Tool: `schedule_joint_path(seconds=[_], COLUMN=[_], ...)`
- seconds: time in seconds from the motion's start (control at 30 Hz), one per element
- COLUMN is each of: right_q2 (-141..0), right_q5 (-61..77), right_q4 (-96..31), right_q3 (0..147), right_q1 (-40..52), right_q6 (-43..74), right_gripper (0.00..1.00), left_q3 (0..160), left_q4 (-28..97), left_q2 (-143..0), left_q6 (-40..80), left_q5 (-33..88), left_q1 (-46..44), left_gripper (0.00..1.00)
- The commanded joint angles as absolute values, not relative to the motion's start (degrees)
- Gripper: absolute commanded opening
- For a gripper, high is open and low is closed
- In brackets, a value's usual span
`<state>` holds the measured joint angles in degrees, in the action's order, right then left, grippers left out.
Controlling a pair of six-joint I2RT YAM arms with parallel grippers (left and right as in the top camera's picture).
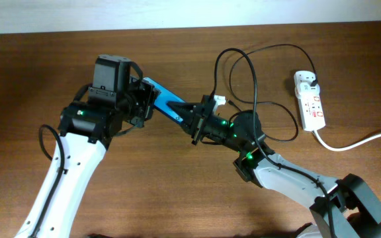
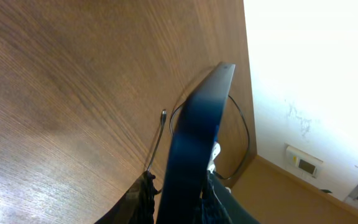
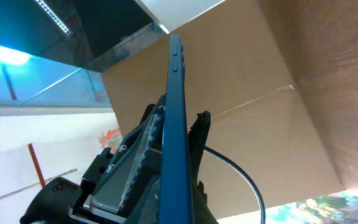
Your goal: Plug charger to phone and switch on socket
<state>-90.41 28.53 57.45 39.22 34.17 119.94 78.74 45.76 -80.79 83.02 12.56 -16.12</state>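
Note:
The blue phone (image 1: 169, 102) is held tilted above the table between both grippers. My left gripper (image 1: 145, 106) is shut on its upper-left end, and the phone shows edge-on in the left wrist view (image 2: 194, 143). My right gripper (image 1: 194, 122) is shut on its other end, and the phone also shows edge-on in the right wrist view (image 3: 178, 124). The charger's thin black cable (image 1: 253, 73) loops on the table behind the right arm. Its black plug (image 1: 313, 84) sits in the white socket (image 1: 311, 104) at the right. A loose cable end (image 2: 163, 115) lies on the wood below the phone.
The socket's thick white cord (image 1: 362, 140) runs off to the right table edge. The table's far edge meets a pale wall (image 1: 177, 13). Bare wood (image 1: 32, 73) lies to the left of the left arm.

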Motion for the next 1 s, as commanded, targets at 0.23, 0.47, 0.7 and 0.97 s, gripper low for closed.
schedule_joint_path(seconds=[0.23, 0.47, 0.7, 0.97], right_q2=[-90.06, -90.06, -90.06, -90.06], right_q5=[32.51, 28.21, 26.85, 23.27], right_q4=[55.64, 51.92, 51.18, 50.22], right_q3=[39.31, 39.31, 39.31, 39.29], right_q1=[35.81, 35.94, 35.92, 35.92], right_q6=[119.48, 119.48, 119.5, 119.48], right_gripper=[0.04, 0.04, 0.04, 0.15], left_q3=[79.55, 79.55, 79.55, 79.55], left_q4=[39.48, 39.42, 31.27, 27.35], left_q2=[-81.1, -81.1, -81.1, -81.03], left_q6=[83.68, 94.45, 97.71, 98.37], left_q5=[26.92, 31.75, 31.75, 35.03], left_q1=[-17.15, -17.17, -18.76, -18.76], left_gripper=[0.21, 0.06, 0.0, 0.0])
